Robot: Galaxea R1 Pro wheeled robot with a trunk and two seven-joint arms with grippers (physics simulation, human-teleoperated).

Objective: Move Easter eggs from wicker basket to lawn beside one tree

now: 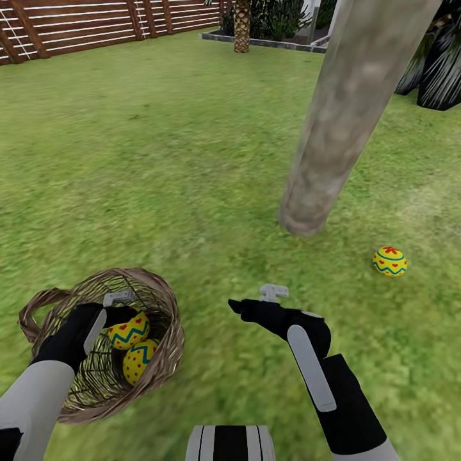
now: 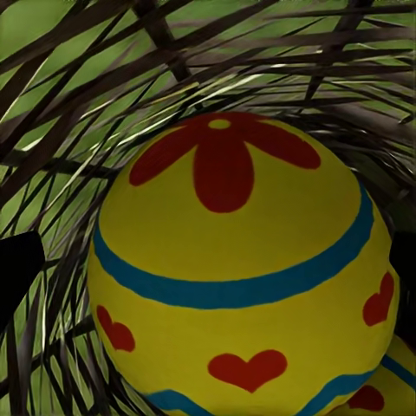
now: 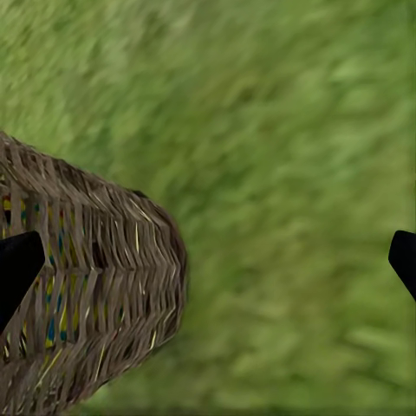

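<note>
Easter eggs first: my left gripper point(image 1: 121, 307) is down inside the wicker basket point(image 1: 160, 358), right over the upper egg point(image 1: 129, 330). In the left wrist view that egg point(image 2: 243, 277) sits between the two dark fingertips point(image 2: 17, 269), which stand spread at either edge, though I cannot tell whether they touch the shell. A second egg point(image 1: 138, 360) lies just below the first in the basket, and its edge point(image 2: 381, 390) peeps out beside the first one in the wrist view. The basket is upright on the lawn point(image 1: 160, 160), its mouth facing up and its loop handle point(image 1: 35, 314) out to the left.

My right gripper point(image 1: 253, 304) hovers over bare grass just right of the basket, fingers point(image 3: 17, 269) wide apart and holding nothing; the right wrist view catches the basket's woven wall point(image 3: 104, 295) beside it.

Beyond, the third egg point(image 1: 390, 261) rests on the grass near the foot of the pale trunk of the tree point(image 1: 346, 115), a little to its right and not touching it. A slatted wooden fence point(image 1: 83, 25) runs along the far edge
</note>
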